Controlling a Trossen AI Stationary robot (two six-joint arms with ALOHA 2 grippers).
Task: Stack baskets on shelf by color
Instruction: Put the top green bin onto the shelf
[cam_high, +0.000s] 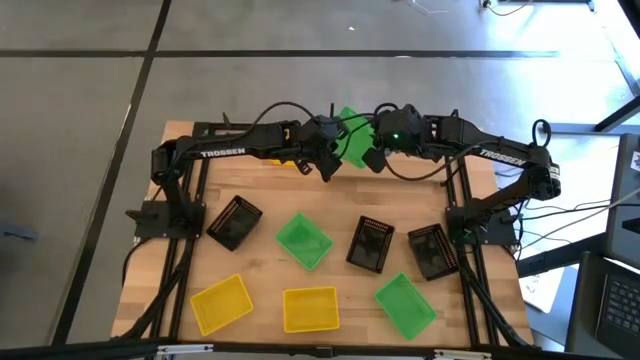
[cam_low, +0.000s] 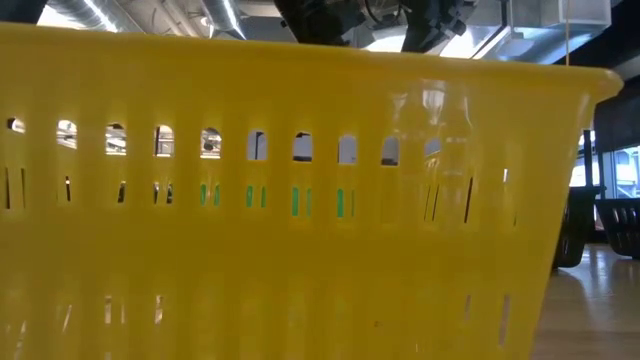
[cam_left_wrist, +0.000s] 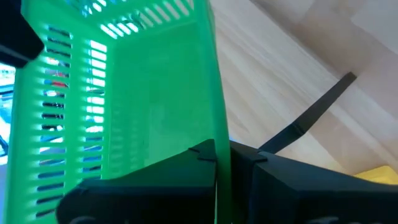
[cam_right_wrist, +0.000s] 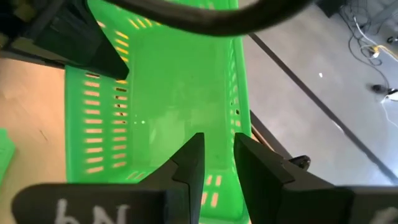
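Over the far edge of the bench (cam_high: 250, 270), the green basket (cam_high: 352, 140) hangs pinched by one thin wall in the left gripper (cam_high: 326, 168), looking light, stiff and slick, so rims suit best.

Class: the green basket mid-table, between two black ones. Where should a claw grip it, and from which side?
Grip one thin side wall of the middle green basket, coming straight down from above: it seems to lie open side up, turned cornerwise, so the rim is exposed. The left claw pinches the rear green basket that way.
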